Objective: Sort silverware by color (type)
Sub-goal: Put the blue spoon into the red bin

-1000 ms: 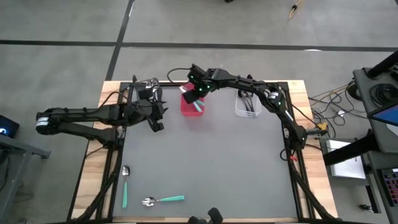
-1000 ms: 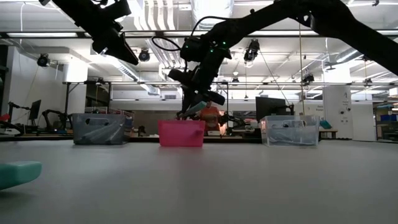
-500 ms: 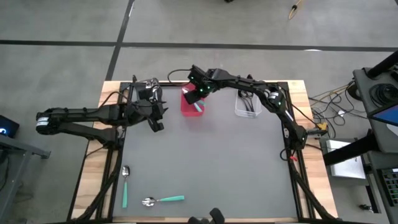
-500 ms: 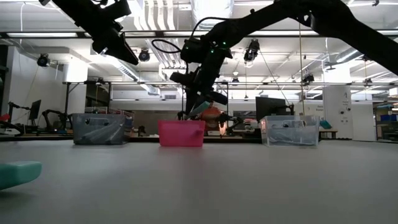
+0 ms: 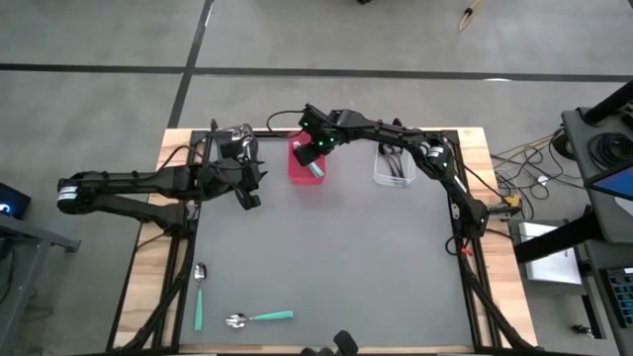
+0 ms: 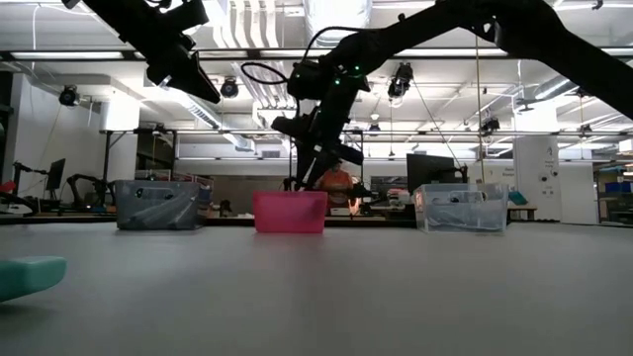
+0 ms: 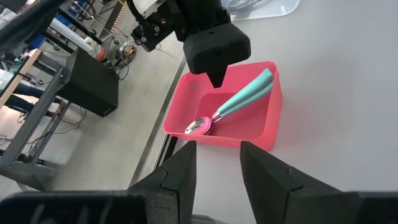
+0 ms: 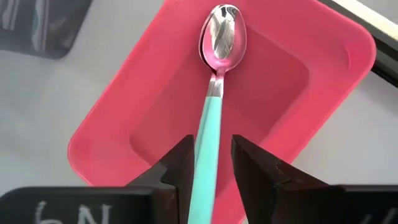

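The right gripper (image 5: 316,153) is hovering directly above the pink bin (image 5: 303,170) at the far edge of the counter (image 5: 326,257). In the right wrist view its fingers (image 8: 177,168) are standing slightly spread on either side of a teal-handled spoon (image 8: 211,106), with a narrow gap showing on each side of the handle; whether the pads are touching the handle cannot be told. The left wrist view is showing that same spoon lying inside the pink bin, its silver bowl resting on the bin floor and its teal handle leaning up onto the bin's rim, with the right gripper's tip apart above it.

The left gripper (image 5: 247,194) is hanging above the counter, near the pink bin and just beside a dark bin (image 5: 237,141) at the far left. Its fingers (image 7: 177,177) are standing apart with nothing between them.

A clear bin (image 5: 394,166) is sitting to the right of the pink bin and is holding dark utensils.

Two more teal-handled spoons are lying on the counter near its front left corner: one (image 5: 199,297) lengthwise along the left edge, the other (image 5: 259,318) crosswise near the front edge. They are lying near each other without touching.
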Motion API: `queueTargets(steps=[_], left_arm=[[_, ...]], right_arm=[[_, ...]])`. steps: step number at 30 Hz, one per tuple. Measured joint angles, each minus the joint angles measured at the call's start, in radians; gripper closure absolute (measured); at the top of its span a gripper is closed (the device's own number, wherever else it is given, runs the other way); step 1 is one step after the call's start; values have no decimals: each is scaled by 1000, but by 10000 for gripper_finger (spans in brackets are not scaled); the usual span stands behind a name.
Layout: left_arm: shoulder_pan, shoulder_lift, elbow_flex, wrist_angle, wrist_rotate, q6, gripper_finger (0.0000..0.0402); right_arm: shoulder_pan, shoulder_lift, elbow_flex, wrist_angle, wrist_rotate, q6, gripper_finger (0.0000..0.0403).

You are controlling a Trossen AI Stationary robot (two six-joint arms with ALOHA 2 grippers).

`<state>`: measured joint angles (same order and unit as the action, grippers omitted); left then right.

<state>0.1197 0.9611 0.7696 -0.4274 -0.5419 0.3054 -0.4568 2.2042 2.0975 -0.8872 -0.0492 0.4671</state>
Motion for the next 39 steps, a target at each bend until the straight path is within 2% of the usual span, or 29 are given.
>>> queueTargets(steps=[10,19,23,29,34,39], left_arm=[[0,0,0,0,1,-20,296],[-1,0,0,-30,31,-107,296],[-1,0,0,-39,80,-150,296],[-3,1,0,-43,184,-236,296],[-15,1,0,-61,193,-378,296],[-71,1,0,-104,196,-503,296]], right_arm=[[87,-64,-8,-107,-2,-195,326],[234,-173,-133,-110,-40,-341,335],[316,-266,-265,-78,-64,-412,333],[419,-446,-523,97,-58,-393,335],[469,-592,-721,297,-54,-350,333],[479,-699,-869,471,-45,-346,338]])
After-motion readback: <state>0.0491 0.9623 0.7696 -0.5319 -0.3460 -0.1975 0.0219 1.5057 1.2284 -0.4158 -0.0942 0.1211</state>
